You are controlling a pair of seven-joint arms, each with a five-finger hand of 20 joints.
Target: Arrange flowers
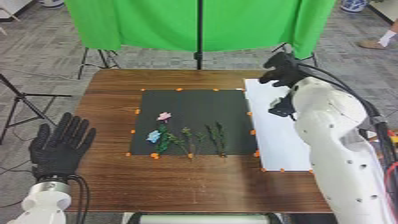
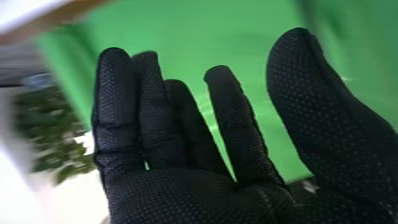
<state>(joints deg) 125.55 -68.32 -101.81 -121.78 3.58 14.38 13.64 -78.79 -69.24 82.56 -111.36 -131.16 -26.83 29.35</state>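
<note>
In the head view my right hand is over the white sheet's back end, at the table's back right. My right hand has its fingers nearly straight and holds nothing in the right wrist view. My left hand is raised and open beside the table's left edge. On the black mat lie a pink flower, a blue flower and several green stems, apart from my hands. Blurred green leaves show beyond my right hand's fingers in the right wrist view.
The white sheet lies right of the mat, partly under my right arm. Orange markers edge both. The brown table extends in front, and a green cloth hangs on a stand behind it. A tripod stands at left.
</note>
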